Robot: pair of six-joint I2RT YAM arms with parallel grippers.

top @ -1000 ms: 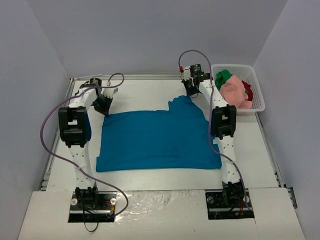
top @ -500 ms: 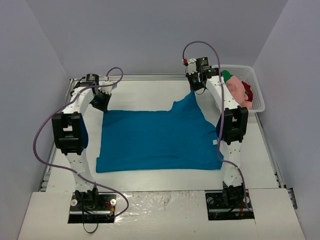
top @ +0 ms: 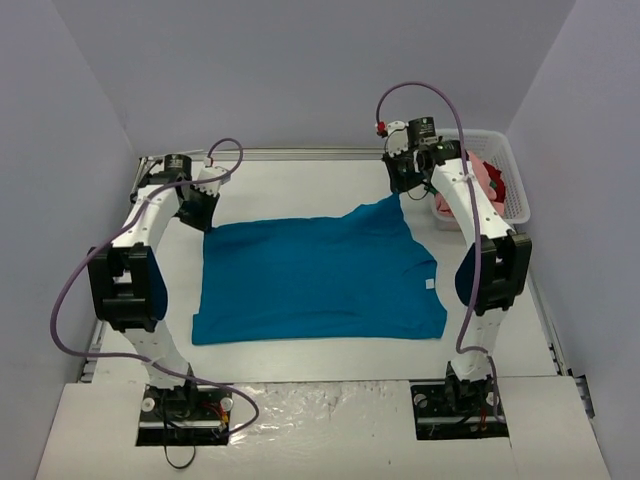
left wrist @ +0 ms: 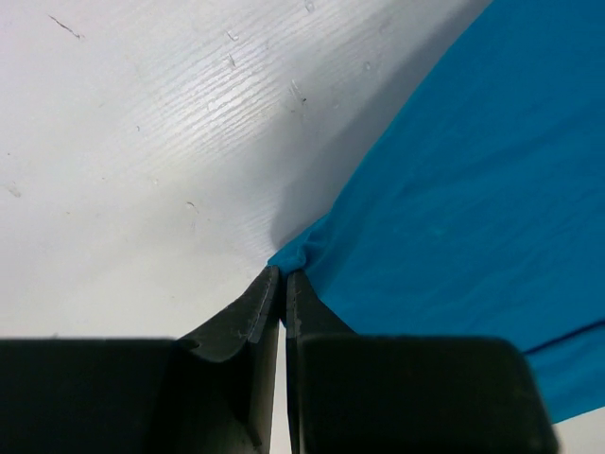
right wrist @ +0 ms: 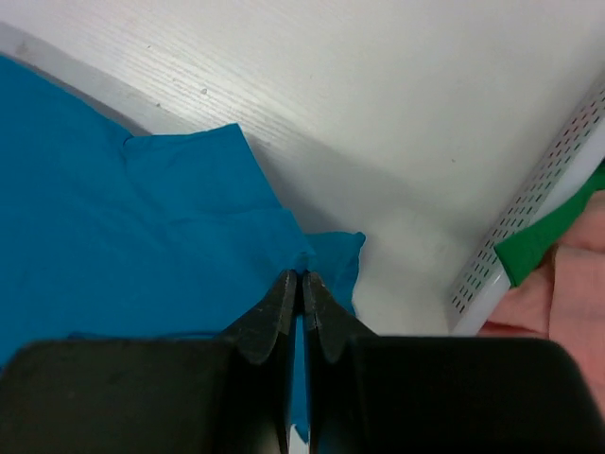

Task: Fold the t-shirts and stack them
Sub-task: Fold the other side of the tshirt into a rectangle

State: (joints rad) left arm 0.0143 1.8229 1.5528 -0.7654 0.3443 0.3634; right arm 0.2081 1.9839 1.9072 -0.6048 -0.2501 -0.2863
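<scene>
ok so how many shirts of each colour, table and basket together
teal-blue shirt: 1
pink shirt: 1
green shirt: 1
red shirt: 1
total: 4

White mesh basket (top: 517, 185) is set at far right corner of table (top: 300, 190); grey walls (top: 300, 70) are seen behind & both sides.
</scene>
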